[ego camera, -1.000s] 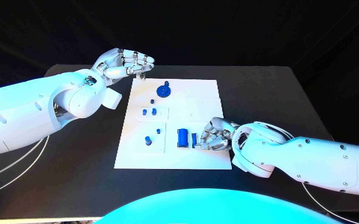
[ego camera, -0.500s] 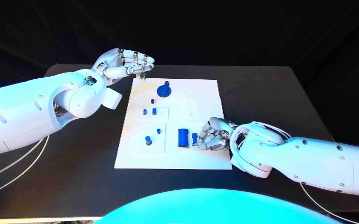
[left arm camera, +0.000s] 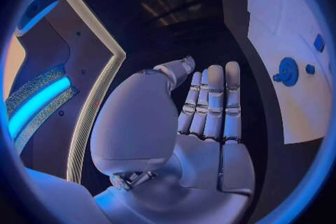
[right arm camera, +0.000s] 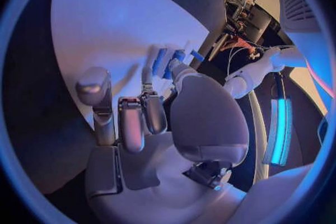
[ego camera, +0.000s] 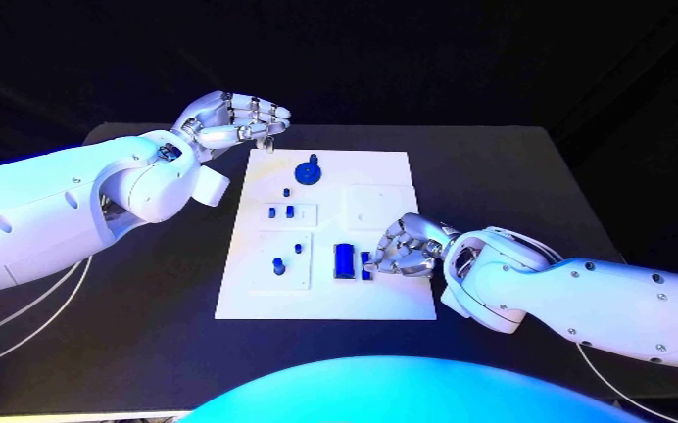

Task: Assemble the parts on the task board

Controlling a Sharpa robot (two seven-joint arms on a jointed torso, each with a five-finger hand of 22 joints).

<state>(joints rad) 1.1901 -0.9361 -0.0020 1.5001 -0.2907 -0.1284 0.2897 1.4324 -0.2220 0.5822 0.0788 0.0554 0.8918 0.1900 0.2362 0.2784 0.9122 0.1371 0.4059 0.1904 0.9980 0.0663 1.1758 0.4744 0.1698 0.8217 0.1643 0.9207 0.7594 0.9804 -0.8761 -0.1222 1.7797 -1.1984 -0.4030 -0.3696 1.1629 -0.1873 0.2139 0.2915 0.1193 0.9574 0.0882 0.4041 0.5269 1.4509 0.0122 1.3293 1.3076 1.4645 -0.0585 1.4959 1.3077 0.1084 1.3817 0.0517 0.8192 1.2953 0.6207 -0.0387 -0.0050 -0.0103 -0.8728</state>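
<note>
Head view: task board point(ego camera: 381, 173), white, in the middle of the black table point(ego camera: 523, 178). On it I log a round blue part point(ego camera: 311, 169) near the far edge, small blue parts point(ego camera: 281, 211) mid-board, and a larger blue block point(ego camera: 344, 259) in the near section. My right robot hand point(ego camera: 403, 250) sits at the near right of the board, fingers curled down beside a slim blue piece point(ego camera: 366, 264) next to the block; whether it actually pinches that piece I cannot tell here. My left robot hand point(ego camera: 233, 120) hovers off the far left corner, fingers curled in, nothing in it.

Left wrist view: left robot hand point(left arm camera: 203, 123) shows palm and fingers together, nothing held. Round blue part point(left arm camera: 288, 71) stands on the board beyond.

Right wrist view: right robot hand point(right arm camera: 150, 117); the fingertips point(right arm camera: 155, 70) are above the slim blue piece point(right arm camera: 162, 61) on the board. A grasp has not been made.

Risk entry: if contact is only on the tips, I judge the piece could tip or slide against the block when lifted, and knock it askew.
</note>
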